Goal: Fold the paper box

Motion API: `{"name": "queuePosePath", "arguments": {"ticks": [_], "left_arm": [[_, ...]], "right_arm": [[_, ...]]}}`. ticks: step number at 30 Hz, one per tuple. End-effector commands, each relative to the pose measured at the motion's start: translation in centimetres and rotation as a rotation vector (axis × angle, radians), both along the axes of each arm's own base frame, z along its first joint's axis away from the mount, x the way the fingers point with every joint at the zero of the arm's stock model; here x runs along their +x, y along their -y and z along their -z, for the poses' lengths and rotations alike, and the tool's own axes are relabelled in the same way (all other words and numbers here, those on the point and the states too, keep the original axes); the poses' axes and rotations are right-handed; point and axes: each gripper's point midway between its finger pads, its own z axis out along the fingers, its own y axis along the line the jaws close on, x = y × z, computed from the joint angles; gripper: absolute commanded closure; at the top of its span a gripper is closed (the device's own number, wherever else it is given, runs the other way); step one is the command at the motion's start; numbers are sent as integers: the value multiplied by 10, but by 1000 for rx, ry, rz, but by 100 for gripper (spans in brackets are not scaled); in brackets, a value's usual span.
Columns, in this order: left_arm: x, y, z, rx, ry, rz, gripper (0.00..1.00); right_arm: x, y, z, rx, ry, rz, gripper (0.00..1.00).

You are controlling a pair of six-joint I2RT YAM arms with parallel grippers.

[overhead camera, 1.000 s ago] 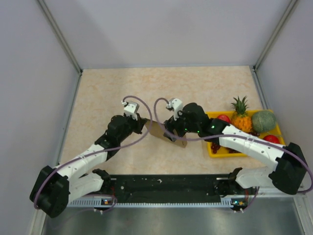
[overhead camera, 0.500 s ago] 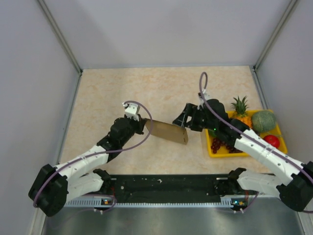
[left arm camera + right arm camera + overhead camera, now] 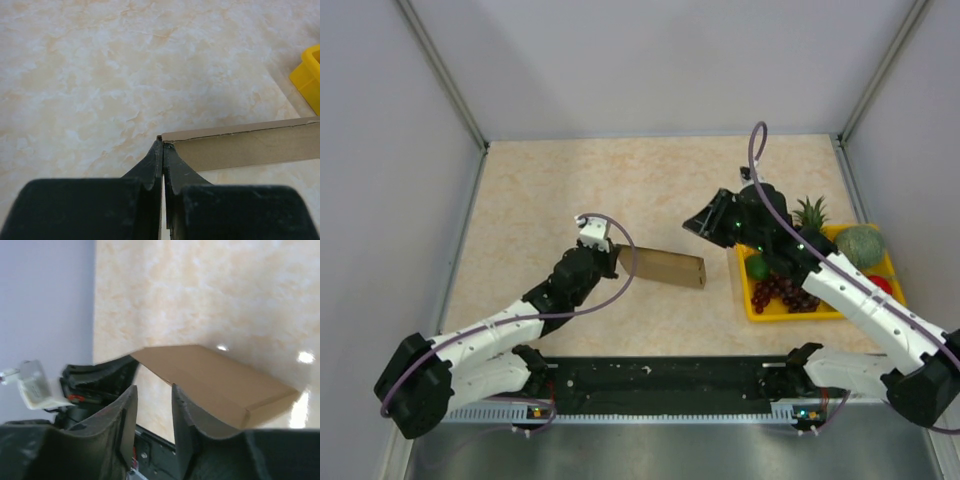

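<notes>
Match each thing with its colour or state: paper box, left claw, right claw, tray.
Things:
1. paper box
2. left claw
3. right claw
4. tray

Colour or state:
A. shut on the box's end
B. yellow
C. plain brown
D. open, holding nothing

Pairs: 1-C, 2-A, 3-D, 4-B

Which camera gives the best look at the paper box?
Right wrist view: the paper box is large, top face and side showing. Top external shows it whole but small; left wrist only one side.
</notes>
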Motion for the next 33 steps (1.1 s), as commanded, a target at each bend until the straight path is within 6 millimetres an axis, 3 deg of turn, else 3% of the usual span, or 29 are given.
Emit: {"name": "queuePosePath", "arguments": {"ticks": [1,2,3,4,6,7,11,12,14,16,33], "left_arm": [[-6,-11,21,75,-61,-54,100],[-5,-9,20,73,-63,-56,100],[-5,-8,21,76,-65,-54,100],[-5,-6,20,75,-61,-52,100],[-4,-2,21,80,-70,-54,100],[-5,-2,23,92,-76,-61,100],[-4,4,25,93,-79,-70,100],[-4,5,24,89,-76,-73,100],[-4,6,25,91,-74,-79,100],[-4,7,25,92,-73,-82,100],[-12,8,30,59,-43,-104,100]], "right_arm": [[29,-45,-43,163,160,-101,74],[33,-56,-46,237,158,-106,81],[32,-66,-33,270,126,-136,90],[42,-81,-35,329,148,-156,93],[42,-100,-24,375,110,-177,100],[44,-106,-28,407,134,-176,100],[44,-125,-12,425,127,-142,100],[42,-126,3,431,99,-132,100],[41,-129,6,483,85,-134,100],[36,-129,22,477,55,-126,100],[24,-108,89,528,-90,15,100]]}}
